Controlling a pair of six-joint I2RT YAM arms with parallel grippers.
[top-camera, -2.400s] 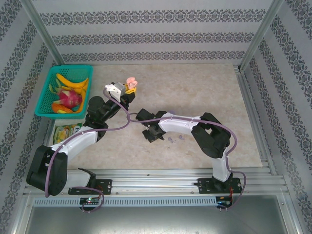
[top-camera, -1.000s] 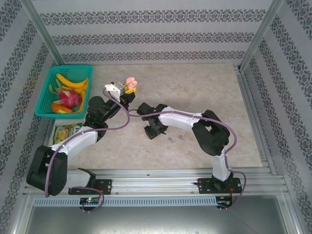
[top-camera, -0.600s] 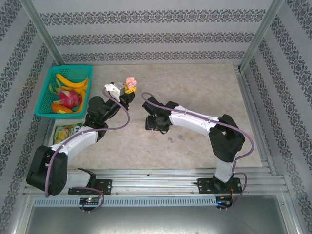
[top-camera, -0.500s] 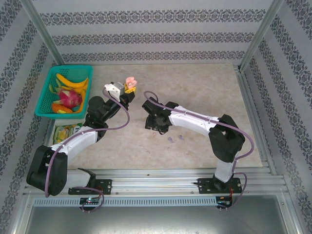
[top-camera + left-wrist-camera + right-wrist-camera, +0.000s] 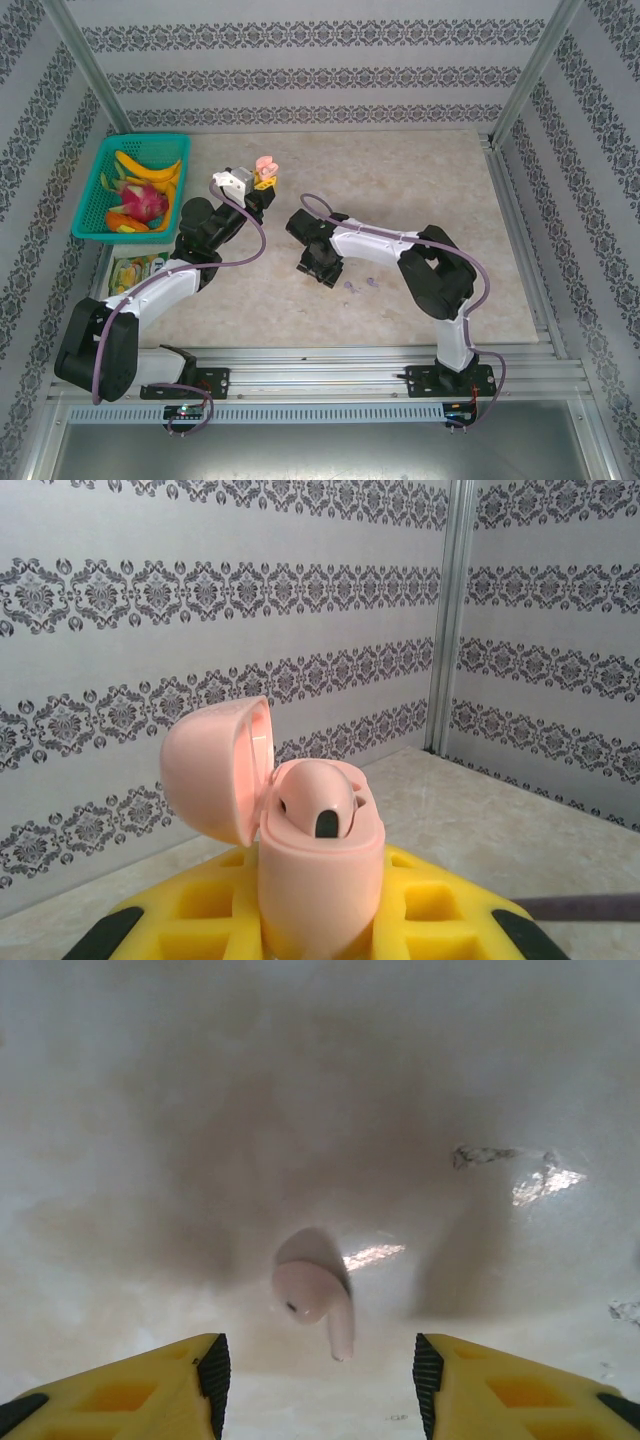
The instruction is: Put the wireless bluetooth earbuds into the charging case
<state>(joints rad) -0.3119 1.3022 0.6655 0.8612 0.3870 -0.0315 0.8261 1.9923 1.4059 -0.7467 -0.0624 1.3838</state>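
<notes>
One beige table point(image 5: 420, 190) carries one green basket point(image 5: 92, 195) of fruit at its far left corner. My left gripper point(image 5: 262, 186) is clamped on one pink charging case point(image 5: 320, 880), held upright above the table with its lid hinged open. My right gripper point(image 5: 320, 1365) hangs low over the table with its jaws apart. One pink earbud point(image 5: 313, 1298) lies between them, untouched. Two purple earbuds point(image 5: 350, 289) lie near. Since half a second ago, my right gripper has turned in place and my left has not moved.
</notes>
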